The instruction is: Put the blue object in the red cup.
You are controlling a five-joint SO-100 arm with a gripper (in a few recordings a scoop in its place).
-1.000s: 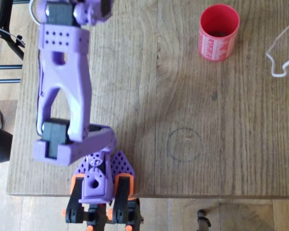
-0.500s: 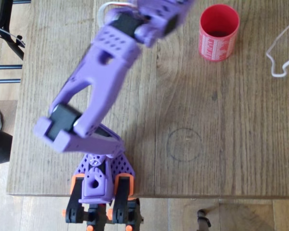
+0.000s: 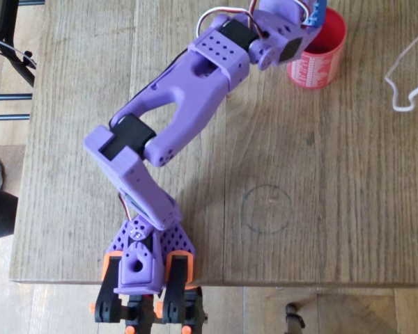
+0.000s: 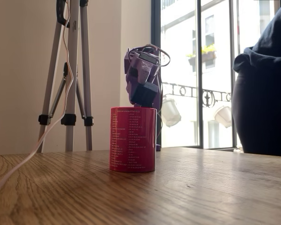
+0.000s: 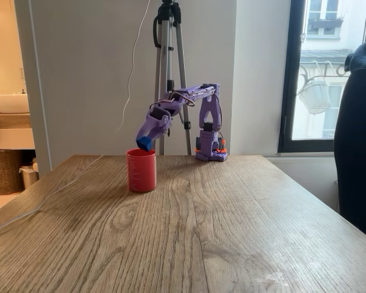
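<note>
Since half a second ago my purple arm (image 3: 174, 118) has swung across the wooden table (image 3: 320, 209) to the right in the overhead view and is now reaching over the red cup (image 3: 319, 66). Nearest in a fixed view, I am seeing the cup (image 5: 141, 171) standing upright on the bare wood, and just above its rim the gripper (image 5: 144, 143) is pointing down with the blue object (image 5: 144, 144) at its tip. From overhead the blue brick (image 3: 316, 14) is showing as a blue sliver over the cup's mouth, so I am reading the gripper as clamped on it, though I cannot make out the fingers themselves. Farther back, the arm's base (image 5: 210, 149) is sitting at the table's far edge, and a tripod (image 5: 168, 73) is standing behind it.
</note>
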